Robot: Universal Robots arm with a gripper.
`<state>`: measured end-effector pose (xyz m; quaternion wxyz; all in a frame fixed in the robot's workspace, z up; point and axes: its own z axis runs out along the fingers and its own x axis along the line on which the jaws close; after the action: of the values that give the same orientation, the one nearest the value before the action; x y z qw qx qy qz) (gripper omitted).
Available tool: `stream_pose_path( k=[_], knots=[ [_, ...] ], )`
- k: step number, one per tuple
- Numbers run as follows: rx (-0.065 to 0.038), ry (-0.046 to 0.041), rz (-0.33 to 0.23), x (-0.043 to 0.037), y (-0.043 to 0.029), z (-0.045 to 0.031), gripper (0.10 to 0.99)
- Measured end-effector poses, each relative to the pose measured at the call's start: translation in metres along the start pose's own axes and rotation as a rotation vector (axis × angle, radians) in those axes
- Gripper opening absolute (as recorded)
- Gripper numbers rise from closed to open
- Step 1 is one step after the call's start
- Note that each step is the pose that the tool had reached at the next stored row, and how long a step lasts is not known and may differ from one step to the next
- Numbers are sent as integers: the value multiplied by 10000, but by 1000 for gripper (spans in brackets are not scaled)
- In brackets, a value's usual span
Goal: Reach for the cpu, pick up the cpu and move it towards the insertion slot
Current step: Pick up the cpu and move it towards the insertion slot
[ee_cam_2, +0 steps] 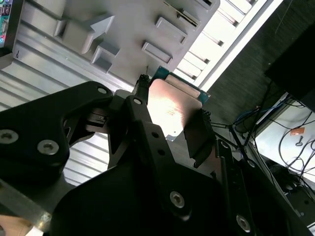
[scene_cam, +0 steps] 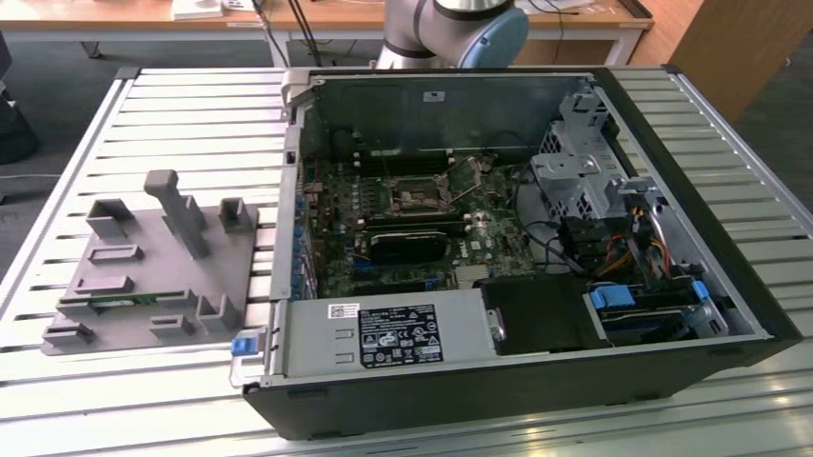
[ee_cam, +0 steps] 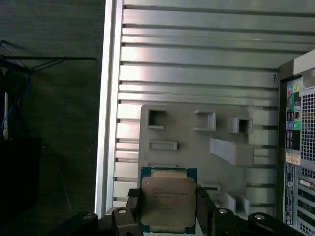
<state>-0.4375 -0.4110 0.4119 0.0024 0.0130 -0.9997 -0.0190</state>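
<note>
While the gripper (ee_cam: pixel 168 212) shows in both wrist views, its state is clear: the two black fingers (ee_cam: pixel 203 209) are pinching the cpu (ee_cam: pixel 168 204) by opposite edges, with the shiny metal lid facing the first wrist camera. In the second wrist view the cpu (ee_cam_2: pixel 172 105) sits between the pads of the gripper (ee_cam_2: pixel 171 116), one finger (ee_cam_2: pixel 199 137) flat against its side, and the green rim pokes out past the lid. Behind the chip in both wrist views are the grey fixture plate (ee_cam: pixel 197 142) with its raised pockets and the slatted metal table (ee_cam: pixel 197 54); the chip only lines up with the plate's edge region, not over it, height unclear.

In the exterior view the fixture plate (scene_cam: pixel 147 271) lies at 9 o'clock of the open computer case (scene_cam: pixel 508 400). The insertion slot (scene_cam: pixel 416 198) is mid-motherboard, silvery frame, at 12 o'clock of the black block (scene_cam: pixel 406 243). The arm's base (scene_cam: pixel 458 29) stands at 12 o'clock of the case.
</note>
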Motion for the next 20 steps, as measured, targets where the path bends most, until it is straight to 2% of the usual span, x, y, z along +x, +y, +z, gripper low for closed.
stream_pose_path(
  k=[6,11,13,20],
  knots=[
    [0,1,0,0,11,-136,541],
    [0,0,0,0,15,-219,541],
    [-1,-2,0,-9,15,-224,541],
    [0,0,1,-141,11,-225,541]
  ],
)
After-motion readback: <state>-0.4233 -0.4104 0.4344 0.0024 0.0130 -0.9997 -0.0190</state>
